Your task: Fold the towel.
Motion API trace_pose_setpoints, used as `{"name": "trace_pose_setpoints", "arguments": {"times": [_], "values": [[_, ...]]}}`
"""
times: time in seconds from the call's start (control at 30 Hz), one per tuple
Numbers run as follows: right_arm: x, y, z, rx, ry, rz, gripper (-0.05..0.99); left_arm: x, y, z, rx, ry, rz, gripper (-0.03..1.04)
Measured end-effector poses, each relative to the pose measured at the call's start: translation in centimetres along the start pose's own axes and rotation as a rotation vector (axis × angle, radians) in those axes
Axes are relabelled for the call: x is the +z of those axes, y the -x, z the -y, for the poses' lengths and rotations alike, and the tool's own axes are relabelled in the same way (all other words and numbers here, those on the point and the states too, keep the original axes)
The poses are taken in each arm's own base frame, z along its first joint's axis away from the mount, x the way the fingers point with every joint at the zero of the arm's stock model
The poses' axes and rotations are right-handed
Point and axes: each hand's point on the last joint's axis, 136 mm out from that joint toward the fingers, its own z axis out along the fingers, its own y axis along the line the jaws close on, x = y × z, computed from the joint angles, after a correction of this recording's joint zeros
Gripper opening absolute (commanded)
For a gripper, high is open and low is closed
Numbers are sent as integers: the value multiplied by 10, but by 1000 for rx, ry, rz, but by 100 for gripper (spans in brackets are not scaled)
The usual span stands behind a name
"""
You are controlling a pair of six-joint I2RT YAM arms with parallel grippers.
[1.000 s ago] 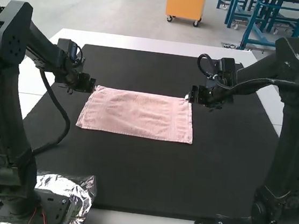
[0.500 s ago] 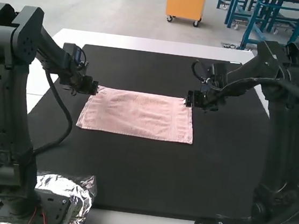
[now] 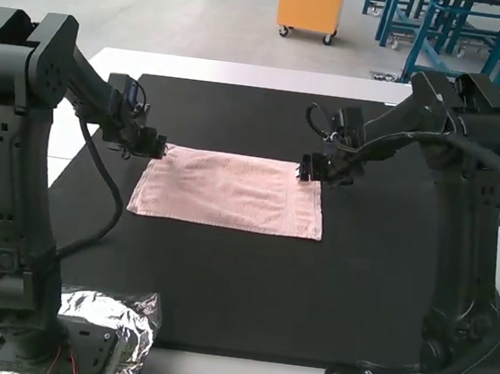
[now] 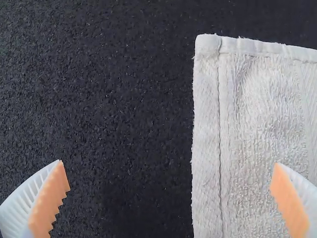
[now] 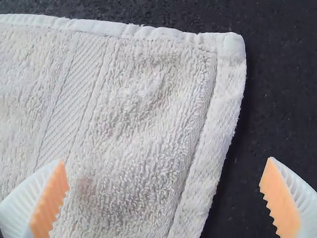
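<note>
The left gripper (image 3: 160, 147) stands wide open at the towel's left end, close to its far corner, with nothing between its white ribbed fingers (image 4: 22, 206) and their orange pads (image 4: 51, 198). In its wrist view one finger is over the black mat and the other over the cloth, with the end hem (image 4: 207, 139) running between them. The right gripper (image 3: 306, 168) is spread just as wide at the right end, also near the far corner, and likewise has hold of nothing. One of its fingers (image 5: 290, 198) is over the mat, the other over the cloth. Whether any fingertip touches the towel, I cannot tell.

The pink terry-cloth towel (image 3: 227, 193) lies flat between them, an oblong with its long axis running left to right across the table and its short ends facing left and right. The left end slants, its near corner farther out to the left than its far one. A woven band (image 5: 74, 94) runs beside the right end, roughly in line with it. I cannot tell how many layers the towel has.

Under it is the large black mat (image 3: 238, 294), laid on a white table (image 3: 245, 74). Crinkled silver foil (image 3: 140, 314) sits beside the left arm's base.
</note>
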Motion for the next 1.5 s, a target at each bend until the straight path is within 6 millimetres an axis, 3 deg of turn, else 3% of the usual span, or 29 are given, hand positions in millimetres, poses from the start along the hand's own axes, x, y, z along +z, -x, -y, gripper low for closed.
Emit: {"name": "trace_pose_setpoints", "arguments": {"times": [0.13, 0.4, 0.47, 0.5, 0.53, 0.57, 0.63, 0.77, 1.2, 1.33, 1.5], "values": [[0, 0, 1, -8, -5, 0, 90, 10, -13, 3, 1, -6, -34, 95], [1, -1, 0, -29, -26, -1, 87, 11, -12, 3, 1, -8, -30, 95], [1, -1, -2, -44, -38, -1, 70, 12, -11, 3, 2, -9, -25, 88], [1, -1, -2, -51, -42, -1, 45, 12, -10, 3, 0, -8, -21, 76], [2, -2, -3, -56, -43, -1, 8, 13, -9, 3, -2, -10, -13, 47], [2, -4, -4, -60, -41, -2, -1, 15, -9, 4, -2, -15, -6, 8], [3, -5, -5, -64, -35, 3, -2, 16, -6, 7, -1, -36, 17, 2], [4, -7, -13, -69, 3, 7, -2, 17, -9, 19, 6, -95, 41, 2], [-3, -8, -18, -64, 33, -3, -3, 4, -14, 29, -13, -168, 13, 2], [-16, 1, -23, -62, 53, 10, -3, -7, -8, 33, -13, -187, 15, 2], [-45, 25, -30, -65, 81, 67, -3, -26, 7, 34, -4, -195, 45, 2]]}}
